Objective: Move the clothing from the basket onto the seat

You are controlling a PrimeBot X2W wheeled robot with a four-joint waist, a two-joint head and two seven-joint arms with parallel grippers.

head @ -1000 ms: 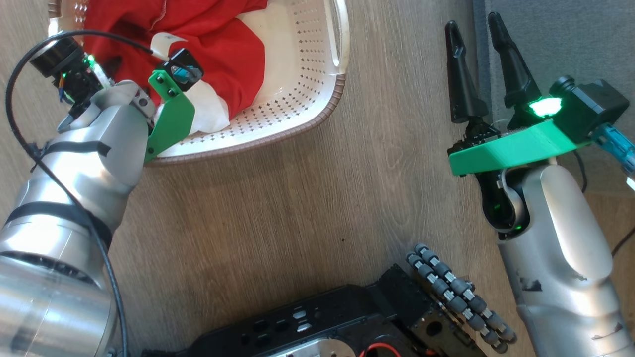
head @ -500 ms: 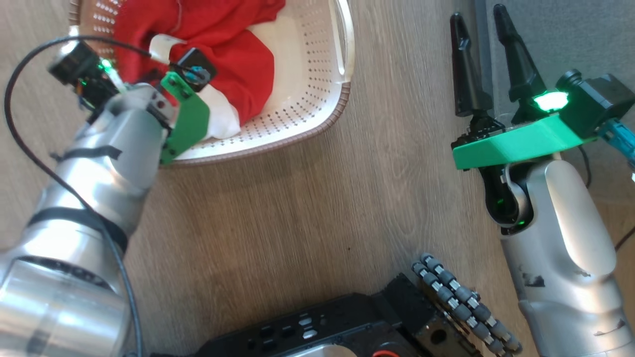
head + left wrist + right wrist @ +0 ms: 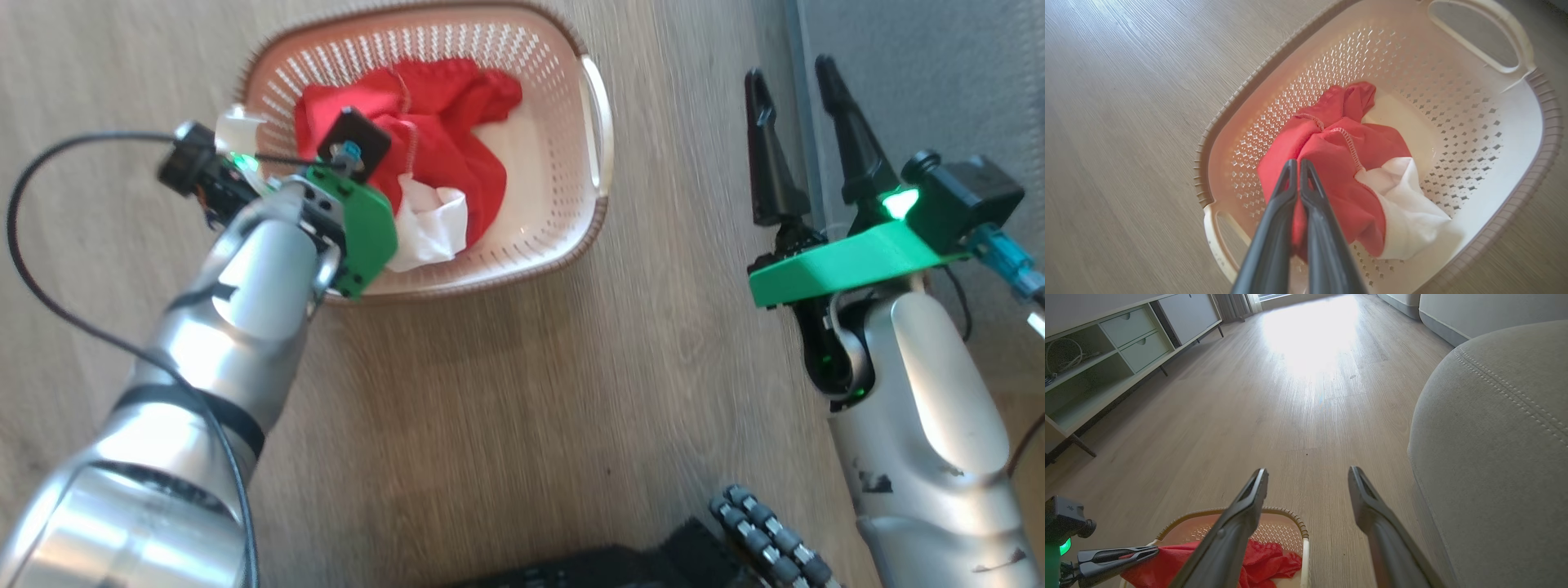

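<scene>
Closed left claw (image 3: 1298,163) on the red garment (image 3: 1372,147), now bunched and rising from the laundry basket (image 3: 1494,122); kept right claw (image 3: 788,69) apart beside the seat (image 3: 1494,457).

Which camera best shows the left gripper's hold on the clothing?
Left wrist view: the left gripper is shut on a red fold of the clothing. Head view has the wrist in the way; right wrist view shows it small, side-on, at the corner.
</scene>
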